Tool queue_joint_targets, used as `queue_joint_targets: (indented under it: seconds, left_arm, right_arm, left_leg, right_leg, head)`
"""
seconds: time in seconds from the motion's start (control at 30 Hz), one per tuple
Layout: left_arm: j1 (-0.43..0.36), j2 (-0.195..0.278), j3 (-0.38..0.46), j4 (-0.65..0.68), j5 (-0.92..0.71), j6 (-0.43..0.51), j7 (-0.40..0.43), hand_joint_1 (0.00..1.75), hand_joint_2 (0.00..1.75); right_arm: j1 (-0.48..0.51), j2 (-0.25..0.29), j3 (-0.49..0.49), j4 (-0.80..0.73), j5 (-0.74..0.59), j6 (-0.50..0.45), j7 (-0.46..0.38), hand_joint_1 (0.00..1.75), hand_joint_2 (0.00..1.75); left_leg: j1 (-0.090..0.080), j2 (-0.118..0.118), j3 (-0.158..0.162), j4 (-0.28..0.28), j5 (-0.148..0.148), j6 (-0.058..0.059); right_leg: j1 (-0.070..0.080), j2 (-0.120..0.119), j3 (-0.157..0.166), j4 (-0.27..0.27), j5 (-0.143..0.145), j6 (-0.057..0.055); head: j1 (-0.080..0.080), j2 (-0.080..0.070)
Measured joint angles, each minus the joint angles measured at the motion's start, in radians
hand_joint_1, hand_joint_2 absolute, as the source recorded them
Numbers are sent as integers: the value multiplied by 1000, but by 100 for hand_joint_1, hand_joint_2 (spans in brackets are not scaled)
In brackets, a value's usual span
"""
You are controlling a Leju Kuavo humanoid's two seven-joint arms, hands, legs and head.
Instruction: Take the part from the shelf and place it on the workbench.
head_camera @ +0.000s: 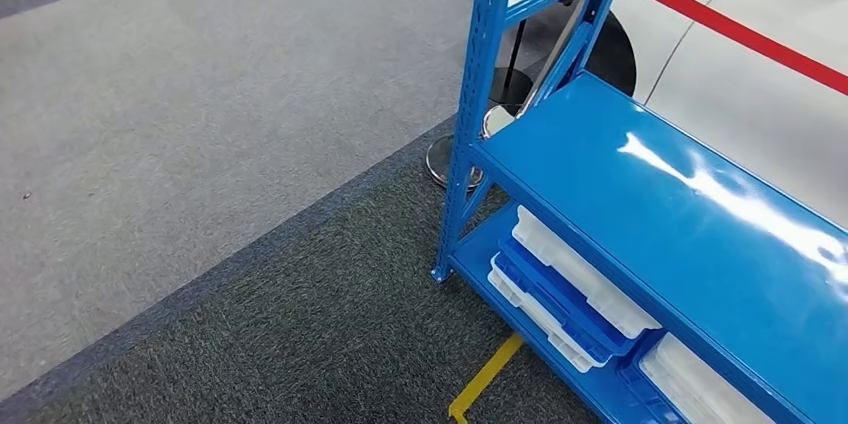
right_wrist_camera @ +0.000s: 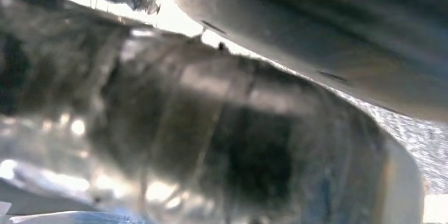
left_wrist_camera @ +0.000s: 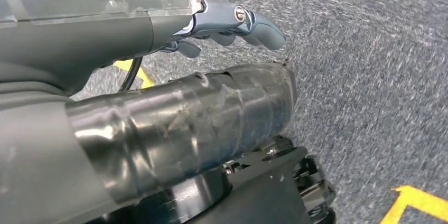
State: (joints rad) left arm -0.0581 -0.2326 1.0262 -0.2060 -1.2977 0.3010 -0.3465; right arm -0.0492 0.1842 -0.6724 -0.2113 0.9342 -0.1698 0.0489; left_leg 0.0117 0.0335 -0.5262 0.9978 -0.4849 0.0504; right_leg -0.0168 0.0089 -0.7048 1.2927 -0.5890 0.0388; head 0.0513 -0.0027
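Observation:
A blue metal shelf (head_camera: pixel 680 204) stands at the right of the head view, its glossy middle board bare. On the board below lie flat white and blue plastic cases (head_camera: pixel 570 289), stacked, with another white case (head_camera: pixel 700 384) further right. My left hand (left_wrist_camera: pixel 158 92) hangs over the grey carpet; its taped thumb (left_wrist_camera: pixel 211 118) and darker fingers (left_wrist_camera: pixel 248 23) are apart and hold nothing. My right hand (right_wrist_camera: pixel 211 129) is a close, blurred grey mass in the right wrist view, and how its fingers lie cannot be made out.
The shelf's blue corner post (head_camera: pixel 470 114) rises at the middle. A round metal stand base (head_camera: pixel 445 159) sits behind it. Yellow floor tape (head_camera: pixel 485 379) runs in front of the shelf. Grey carpet (head_camera: pixel 200 144) spreads to the left.

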Motion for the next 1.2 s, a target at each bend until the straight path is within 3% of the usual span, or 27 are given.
queue_joint_targets:
  seconds: [0.03,0.13,0.2,0.27,0.33,0.37,0.4,0.47,0.5,0.53,0.57,0.63,0.7,0.77,0.83,0.9,0.97,1.0,1.03,1.07,1.13,1.2]
  left_arm:
    - [0,0,0,0,0,0,1,0,0]
    - [-2,-1,0,0,-1,0,3,0,0]
    - [-3,-1,0,0,-1,0,3,0,0]
    - [-7,-1,0,0,0,1,3,0,0]
    - [-9,-1,0,0,0,1,2,0,0]
    - [-9,-1,1,0,0,1,1,0,0]
    - [-8,-1,1,0,1,1,0,0,0]
    - [-4,-1,2,0,3,1,-1,0,0]
    - [-3,-1,3,0,4,1,-1,0,0]
    - [-2,0,3,0,5,1,-1,0,0]
    - [-2,0,3,0,5,1,-1,0,0]
    - [-1,0,3,0,5,0,-1,0,0]
    - [-1,0,4,0,5,-1,0,0,0]
    - [-4,0,4,0,4,-1,2,0,0]
    - [-5,-1,4,0,4,-1,2,0,0]
    - [-4,-1,4,0,4,-1,1,0,0]
    - [-2,-1,4,0,4,-1,0,0,0]
    - [-1,-1,4,0,4,-1,0,0,0]
    - [-2,-1,4,0,4,-1,0,0,0]
    - [-3,-1,4,0,4,-1,-1,0,0]
    - [-4,-2,4,0,4,-1,-1,0,0]
    - [-4,-2,4,0,4,-2,-1,0,0]
  right_arm:
    - [1,0,-1,0,0,0,0,0,0]
    - [2,-1,-3,0,2,0,0,0,0]
    - [1,-1,-4,0,4,0,0,0,0]
    - [3,-1,-4,0,4,0,0,0,0]
    - [4,0,-4,0,5,0,0,0,0]
    - [3,0,-4,0,5,0,-1,0,0]
    - [3,0,-5,0,6,0,-1,0,0]
    - [2,0,-5,0,8,0,-2,0,0]
    - [2,0,-5,0,8,0,-2,0,0]
    - [2,0,-5,0,9,0,-2,0,0]
    - [2,0,-5,0,9,0,-2,0,0]
    - [1,1,-5,0,9,0,-2,0,0]
    - [0,2,-5,0,9,0,-2,0,0]
    - [1,2,-6,0,9,0,-2,0,0]
    - [3,2,-8,0,11,0,-2,0,0]
    - [1,1,-10,0,13,0,-2,0,0]
    - [0,1,-12,0,14,0,-2,0,0]
    - [0,1,-12,0,15,0,-2,0,0]
    - [1,1,-13,0,14,0,-2,0,0]
    - [2,0,-13,0,14,0,-2,0,0]
    - [2,-1,-14,0,14,0,-2,0,0]
    - [0,-1,-14,0,15,0,-2,0,0]
  left_leg:
    - [0,10,1,1,-2,-1]
    - [-4,35,8,5,-11,-11]
    - [-9,48,12,8,-18,-22]
    - [-10,59,16,8,-22,-33]
    - [-7,38,10,32,-44,-44]
    - [-5,18,-7,72,-70,-49]
    - [-3,-4,-32,130,-103,-53]
    - [-1,-22,-94,259,-154,-58]
    - [-1,-24,-110,289,-155,-58]
    - [0,-25,-110,281,-134,-58]
    - [0,-29,-92,235,-98,-56]
    - [2,-62,-39,102,-30,-49]
    - [1,-88,-13,31,-10,-42]
    - [0,-80,-10,22,-10,-33]
    - [2,-61,-6,11,-2,-18]
    - [4,-38,-4,3,3,-6]
    - [1,-15,-5,2,2,-1]
    - [1,-3,-5,3,2,-1]
    - [1,8,-4,4,0,-2]
    - [1,17,-3,5,-1,-4]
    - [-1,33,0,8,-7,-11]
    - [-5,43,2,12,-13,-19]
  right_leg:
    - [0,-4,12,-20,21,0]
    - [4,-46,111,-207,104,-9]
    - [11,-62,137,-263,113,-21]
    - [12,-47,136,-267,115,-32]
    - [7,-33,138,-273,120,-44]
    - [4,-25,138,-276,123,-49]
    - [4,-18,137,-277,124,-53]
    - [5,1,134,-275,125,-57]
    - [5,13,134,-273,125,-57]
    - [5,24,133,-271,125,-57]
    - [5,35,134,-269,124,-56]
    - [5,56,131,-264,123,-52]
    - [5,73,124,-260,124,-41]
    - [4,89,118,-262,129,-27]
    - [4,72,110,-248,119,-16]
    - [3,29,74,-168,68,-7]
    - [1,6,13,-42,9,2]
    - [0,3,-5,-1,-2,5]
    - [-2,0,-6,4,7,7]
    - [-4,-5,13,-29,32,8]
    - [-3,-32,86,-163,91,4]
    - [1,-56,129,-247,115,-7]
  head:
    - [0,0]
    - [0,0]
    - [-1,0]
    - [-2,0]
    - [-2,0]
    - [-3,0]
    - [-3,0]
    - [-3,0]
    - [-3,0]
    - [-3,0]
    - [-3,0]
    - [-3,0]
    - [-3,0]
    - [-3,0]
    - [-2,0]
    - [0,0]
    - [0,0]
    - [0,0]
    - [0,0]
    - [0,0]
    - [0,0]
    - [-1,0]
